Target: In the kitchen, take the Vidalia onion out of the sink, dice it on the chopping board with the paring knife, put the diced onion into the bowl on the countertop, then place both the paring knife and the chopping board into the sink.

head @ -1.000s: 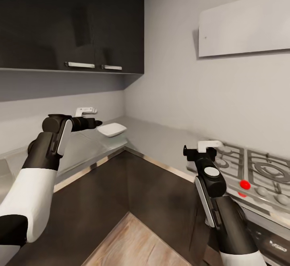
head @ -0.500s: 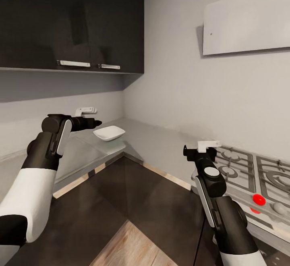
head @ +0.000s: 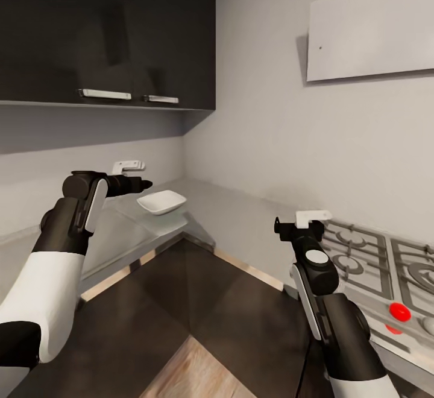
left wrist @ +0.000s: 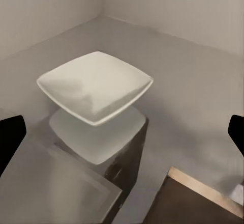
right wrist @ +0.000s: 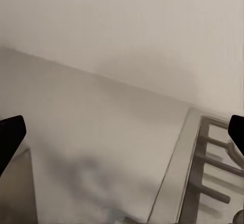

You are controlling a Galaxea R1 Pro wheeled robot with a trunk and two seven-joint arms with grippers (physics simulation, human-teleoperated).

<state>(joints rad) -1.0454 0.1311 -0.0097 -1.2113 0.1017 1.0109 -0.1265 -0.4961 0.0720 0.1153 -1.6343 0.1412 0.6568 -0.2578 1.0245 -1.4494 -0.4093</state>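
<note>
Left gripper (head: 146, 186) held with fingers (left wrist: 10, 135) spread wide, nothing grasped, white bowl (head: 161, 202) set just beyond on far countertop (head: 241, 211), right gripper (head: 278, 227) likewise spread and empty near hob (head: 367, 253).

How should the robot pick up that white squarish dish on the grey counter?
Probably by the rim. The shallow white squarish bowl sits upright on the grey countertop with thin edges flaring above its small base, so an open gripper could come from above and pinch one side edge, one finger inside, one outside.
</note>
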